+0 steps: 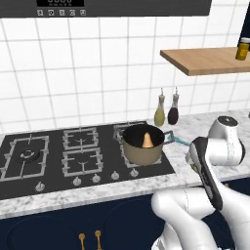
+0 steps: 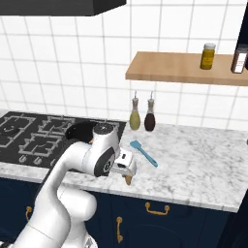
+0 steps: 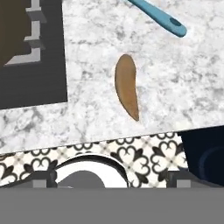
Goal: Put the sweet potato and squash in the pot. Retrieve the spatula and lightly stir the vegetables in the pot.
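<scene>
Sweet potato lies at tabletop front edge; pot probably holds squash; spatula untouched; pincer state unclear.

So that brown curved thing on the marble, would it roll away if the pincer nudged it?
The sweet potato looks rounded and tapered to a point, so it would probably pivot or roll in an arc rather than straight. It lies near the counter edge, so a push that way might drop it. It's likely stiff, not floppy.

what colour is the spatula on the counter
Teal-blue; the spatula shows best in the right base view.
</scene>
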### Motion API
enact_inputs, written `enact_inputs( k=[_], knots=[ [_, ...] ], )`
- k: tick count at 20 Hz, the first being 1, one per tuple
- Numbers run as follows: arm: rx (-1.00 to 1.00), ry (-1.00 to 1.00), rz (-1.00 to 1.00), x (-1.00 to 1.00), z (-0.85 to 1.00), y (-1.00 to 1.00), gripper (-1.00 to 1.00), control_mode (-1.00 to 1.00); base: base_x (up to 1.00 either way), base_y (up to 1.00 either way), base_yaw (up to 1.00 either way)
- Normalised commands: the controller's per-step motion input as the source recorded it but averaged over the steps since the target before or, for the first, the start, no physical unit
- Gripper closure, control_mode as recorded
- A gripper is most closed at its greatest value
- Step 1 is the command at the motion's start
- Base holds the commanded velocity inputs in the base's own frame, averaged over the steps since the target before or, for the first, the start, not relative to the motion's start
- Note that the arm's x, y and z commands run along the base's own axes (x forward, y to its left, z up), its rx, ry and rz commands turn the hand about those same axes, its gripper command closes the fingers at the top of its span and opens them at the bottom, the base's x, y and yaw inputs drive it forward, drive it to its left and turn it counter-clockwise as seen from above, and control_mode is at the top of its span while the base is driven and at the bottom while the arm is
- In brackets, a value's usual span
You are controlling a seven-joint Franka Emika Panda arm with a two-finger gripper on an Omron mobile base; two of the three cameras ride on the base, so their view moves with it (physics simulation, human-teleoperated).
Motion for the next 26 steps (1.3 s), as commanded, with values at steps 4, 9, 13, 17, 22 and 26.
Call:
enact_inputs(
  k=[4, 9, 13, 17, 22, 26],
  knots=[
    [0.09, 0.06, 0.05, 0.67, -0.45, -0.36, -1.00, -1.00, 0.00, 0.00, 0.00],
    [0.00, 0.09, 0.05, 0.75, -0.57, -0.08, -1.00, -1.00, 0.00, 0.00, 0.00],
    [0.00, 0.09, 0.04, 0.36, -0.40, -0.23, -1.00, -1.00, 0.00, 0.00, 0.00],
    [0.00, 0.07, 0.04, 0.37, -0.39, -0.17, -1.00, -1.00, 0.00, 0.00, 0.00],
    [0.00, 0.09, 0.05, 0.21, -0.37, -0.02, 1.00, -1.00, 0.00, 0.00, 0.00],
    [0.00, 0.12, 0.03, 0.06, -0.25, 0.00, 1.00, -1.00, 0.00, 0.00, 0.00]
  ],
)
